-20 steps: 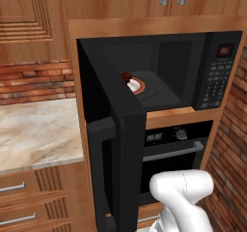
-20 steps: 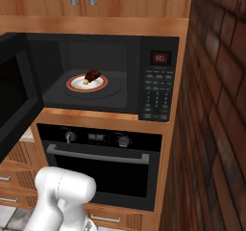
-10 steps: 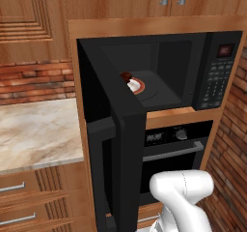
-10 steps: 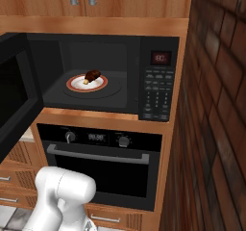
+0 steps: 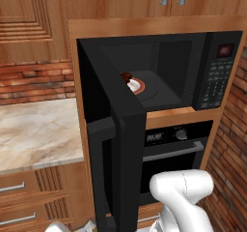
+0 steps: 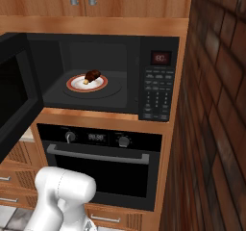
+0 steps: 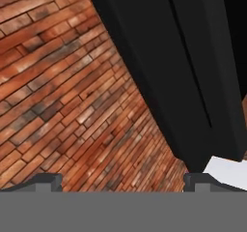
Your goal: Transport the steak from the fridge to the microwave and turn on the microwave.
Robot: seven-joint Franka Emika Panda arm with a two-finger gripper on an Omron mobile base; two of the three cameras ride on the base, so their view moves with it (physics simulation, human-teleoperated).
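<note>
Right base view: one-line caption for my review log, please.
Steak rests on a plate inside the open microwave, its door swung left, above the closed oven.

microwave (image 6: 96, 71): matt black, maybe plastic | cabinets (image 5: 34, 18): grained wood | counter (image 5: 38, 129): polished marble

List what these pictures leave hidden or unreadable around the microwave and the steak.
- Steak: in the left base view the open microwave door covers part of it and its plate.
- Microwave display: red digits too blurred to read in the right base view.
- Button panel: labels too small.
</note>
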